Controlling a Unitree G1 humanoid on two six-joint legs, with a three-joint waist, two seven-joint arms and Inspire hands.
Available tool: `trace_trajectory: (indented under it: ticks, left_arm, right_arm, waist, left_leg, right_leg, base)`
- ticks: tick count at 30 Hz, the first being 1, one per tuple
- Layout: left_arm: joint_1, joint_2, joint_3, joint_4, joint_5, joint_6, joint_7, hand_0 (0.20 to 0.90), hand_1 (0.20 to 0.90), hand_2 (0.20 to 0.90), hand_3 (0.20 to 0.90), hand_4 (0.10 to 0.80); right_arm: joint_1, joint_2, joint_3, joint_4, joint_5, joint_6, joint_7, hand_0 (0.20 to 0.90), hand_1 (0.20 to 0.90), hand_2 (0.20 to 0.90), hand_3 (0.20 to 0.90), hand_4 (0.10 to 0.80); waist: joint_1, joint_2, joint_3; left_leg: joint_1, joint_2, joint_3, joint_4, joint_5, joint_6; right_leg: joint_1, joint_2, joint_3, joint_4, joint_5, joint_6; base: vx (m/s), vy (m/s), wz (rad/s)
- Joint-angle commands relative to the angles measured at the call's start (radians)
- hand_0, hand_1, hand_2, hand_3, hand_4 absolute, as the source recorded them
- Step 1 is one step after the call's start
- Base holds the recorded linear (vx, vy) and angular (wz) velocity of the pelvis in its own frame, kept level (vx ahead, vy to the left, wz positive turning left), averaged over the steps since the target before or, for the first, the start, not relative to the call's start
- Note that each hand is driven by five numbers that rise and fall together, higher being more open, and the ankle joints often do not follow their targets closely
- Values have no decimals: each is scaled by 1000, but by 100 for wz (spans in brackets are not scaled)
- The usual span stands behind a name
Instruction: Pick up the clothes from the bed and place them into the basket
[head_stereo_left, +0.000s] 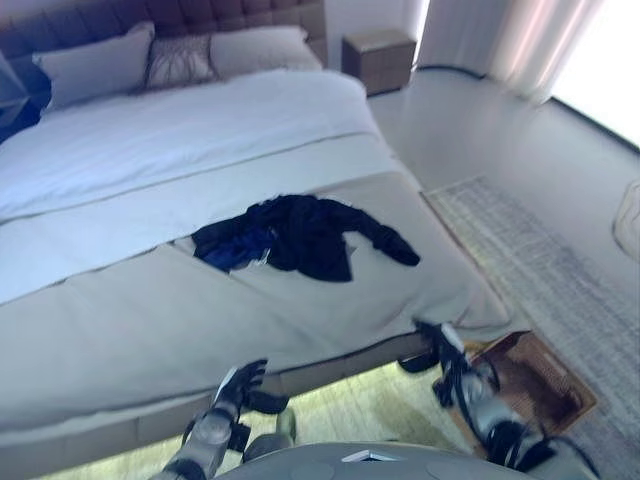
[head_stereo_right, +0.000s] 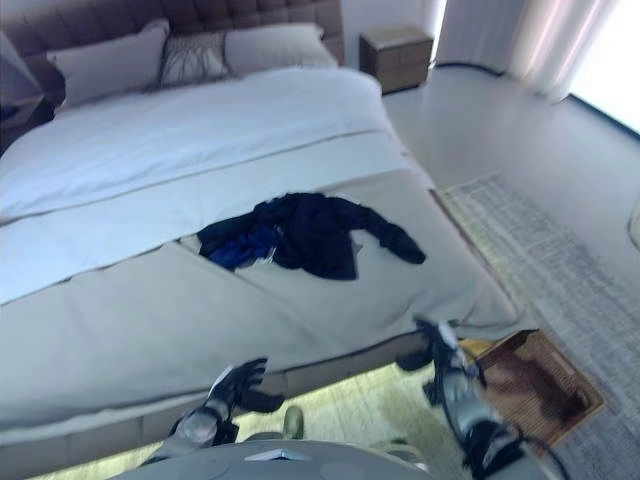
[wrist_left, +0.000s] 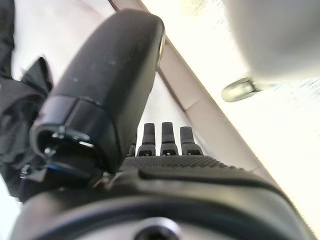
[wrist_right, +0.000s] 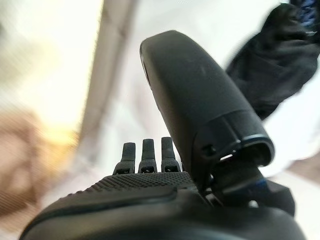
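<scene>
Reach step, under way. Clothes (head_stereo_left: 300, 236) heaped mid-bed (head_stereo_left: 130, 320), untouched. Left hand (head_stereo_left: 238, 388) and right hand (head_stereo_left: 445, 352) low at bed's edge, fingers straight, empty. Basket (head_stereo_left: 530, 378) on floor, right. Next: extend over bed, grasp clothes.

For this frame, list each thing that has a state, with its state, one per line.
Dark clothes: crumpled heap on the bed, untouched.
Basket: on the floor by the bed's corner, nothing visible inside.
Left hand: open, holding nothing, below the bed's edge.
Right hand: open, holding nothing, at the bed's corner.
</scene>
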Motion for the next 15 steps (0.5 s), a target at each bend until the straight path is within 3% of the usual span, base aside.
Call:
trace_trajectory:
  ticks: [1,4,5,7,8,11,15]
  left_arm:
    - [-84,116,-1,-90,-3,-30,-27,900,900,900,900,800]
    - [-48,146,-9,-144,-37,-35,-15,900,900,900,900,800]
    - [-59,158,-12,-173,-84,-38,-14,900,900,900,900,800]
    - [-131,165,-33,-205,-124,-51,-14,900,900,900,900,800]
    - [-171,159,-54,-242,-168,-69,3,900,900,900,900,800]
    - [-179,162,-57,-327,-174,-123,30,900,900,900,900,800]
    - [-177,207,-65,-495,-237,-193,69,900,900,900,900,800]
  right_arm:
    - [-172,-50,-20,-170,-85,-6,-47,900,900,900,900,800]
    - [-236,-115,-11,-219,-59,30,-28,900,900,900,900,800]
    - [-319,-133,1,-215,-24,70,-27,900,900,900,900,800]
    - [-475,-172,-6,-126,-12,69,-33,900,900,900,900,800]
    - [-582,-207,-4,-63,-19,71,-29,900,900,900,900,800]
    - [-660,-246,19,-45,-38,85,-35,900,900,900,900,800]
    - [-749,-295,52,-45,28,130,-77,900,900,900,900,800]
  waist:
    - [44,-41,55]
    - [41,-48,78]
    - [35,-52,102]
    - [34,-45,141]
    - [53,-40,167]
    - [81,-27,210]
    - [111,-1,262]
  left_leg:
    - [21,-62,39,186,-225,75]
    - [40,-64,25,195,-241,68]
    - [35,-64,4,214,-253,54]
    - [-42,-68,-19,265,-270,50]
    - [-134,-75,-21,329,-264,44]
    - [-218,-70,-11,390,-258,29]
    - [-327,-84,-45,428,-242,27]
  right_leg:
    - [-185,-39,35,413,21,-9]
    - [-261,-32,42,431,73,3]
    - [-302,-25,56,370,75,-1]
    - [-348,-7,95,298,36,-20]
    - [-353,-5,72,296,10,-32]
    - [-377,-29,15,325,-13,-43]
    - [-482,-41,-12,396,-38,-59]
  base:
    - [79,144,15]
    - [135,-20,15]
    - [-27,-146,26]
    - [-248,-161,52]
    - [-286,-147,102]
    - [-138,-87,115]
    - [-115,-23,30]
